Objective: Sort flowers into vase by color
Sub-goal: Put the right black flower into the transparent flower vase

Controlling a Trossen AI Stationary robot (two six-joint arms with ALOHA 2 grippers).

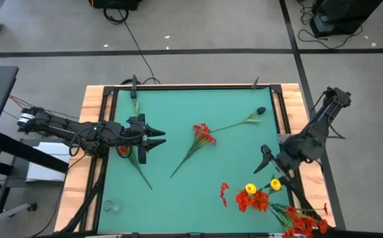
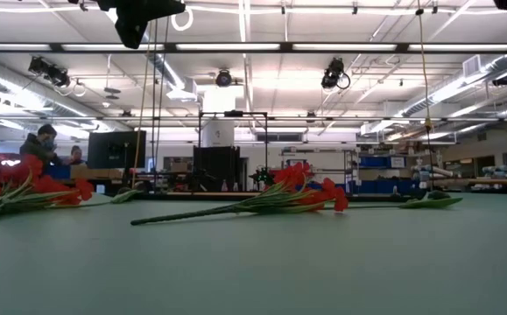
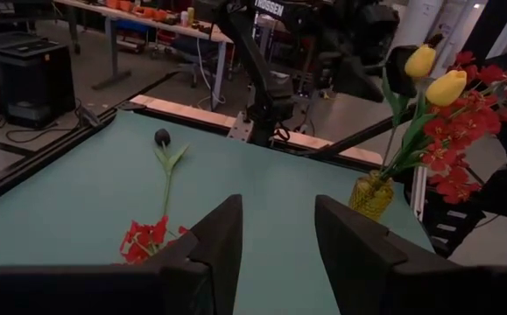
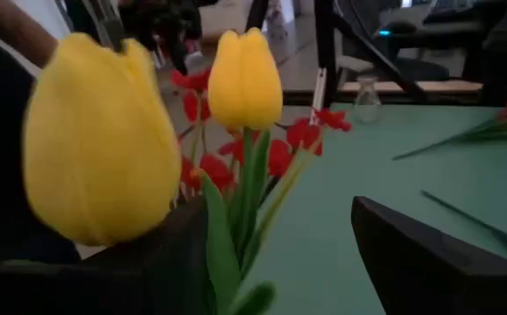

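My left gripper (image 1: pixel 153 142) (image 3: pixel 275 210) hovers open over the table's left part, above a red flower (image 1: pixel 133 157) (image 3: pixel 146 240) lying flat. A second red flower (image 1: pixel 203 135) (image 2: pixel 299 187) lies mid-table. A dark-headed stem (image 1: pixel 260 111) (image 3: pixel 162 137) lies toward the far right. An amber vase (image 3: pixel 371 194) stands near the right edge with two yellow tulips (image 1: pixel 251 190) (image 4: pixel 242 77) and red blooms (image 1: pixel 256 201) in it. My right gripper (image 1: pixel 269 163) (image 4: pixel 275 219) is open just beside the tulips, and their stalks show between its fingers.
A small clear glass vase (image 1: pixel 110 206) (image 4: pixel 369 92) stands at the near left corner. The red flowers (image 1: pixel 303 222) in the vase spread out at the near right corner. A black rim (image 1: pixel 93 106) frames the green mat. Open mat lies between the mid-table flower and the near edge.
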